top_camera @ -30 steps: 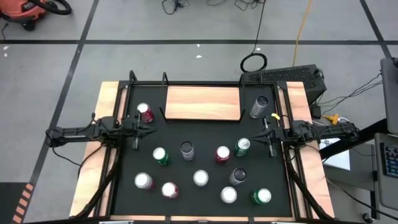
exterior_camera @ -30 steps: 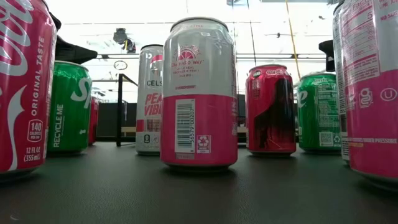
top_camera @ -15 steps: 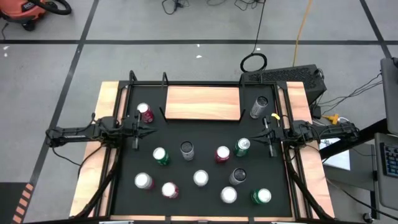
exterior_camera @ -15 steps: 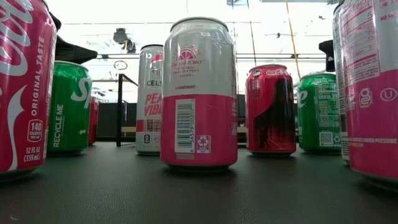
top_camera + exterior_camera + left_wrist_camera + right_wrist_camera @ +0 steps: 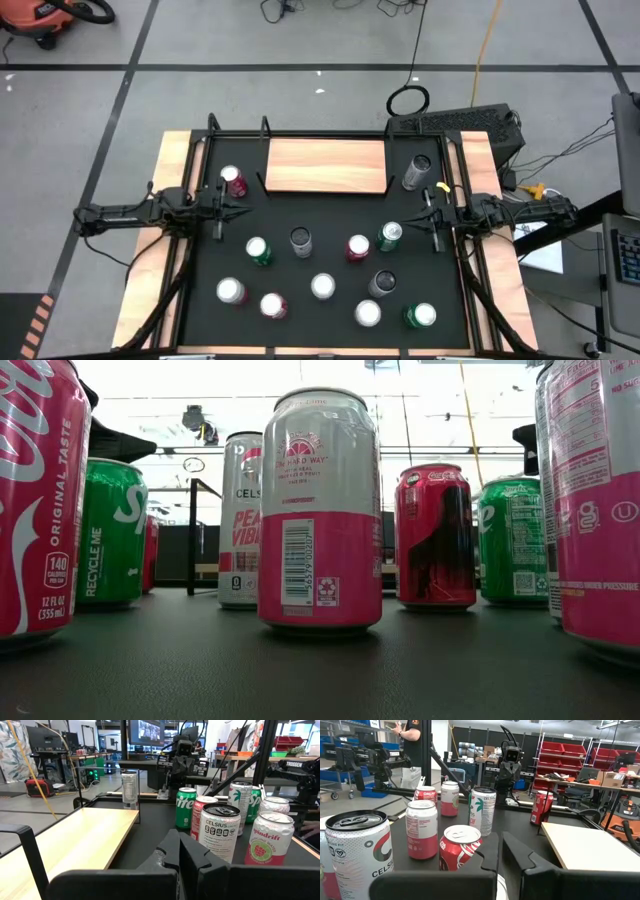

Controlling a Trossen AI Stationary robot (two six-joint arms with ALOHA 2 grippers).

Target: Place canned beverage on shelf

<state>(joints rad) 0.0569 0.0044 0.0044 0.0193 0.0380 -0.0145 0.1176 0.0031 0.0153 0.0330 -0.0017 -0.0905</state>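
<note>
Left gripper (image 5: 238, 208): fingers together, nothing between them; it hangs over the left side of the black mat, just beside the red can near the shelf's left end. In its own wrist view the dark fingers (image 5: 192, 857) meet with no gap.
Right gripper (image 5: 418, 216): fingers slightly apart, holding nothing; it sits over the right side of the mat, close to the green can with the silver top. Its wrist view shows the two dark fingers (image 5: 517, 852) with a narrow gap between them.
Shelf (image 5: 327, 165): flat, light-brown wooden board lying at the far middle of the mat, between the two arms; no can stands on it. It shows as a pale board in both wrist views (image 5: 75, 837) (image 5: 587, 845).
Black mat (image 5: 330, 260): covers the table top inside narrow wooden strips.
Red can (image 5: 233, 180): upright, just off the shelf's left end.
Tall silver can (image 5: 417, 171): upright, just off the shelf's right end, apart from the board.
Green can (image 5: 390, 236): upright, beside the right gripper, next to a red can (image 5: 357, 247).
Other cans: about nine more stand upright and scattered across the near half of the mat, none touching the shelf.
Pink-and-white can (image 5: 320, 510): upright in the middle of the low view, with red and green cans to either side.
Person (image 5: 415, 742): standing in the room beyond the table, seen in the right wrist view.
</note>
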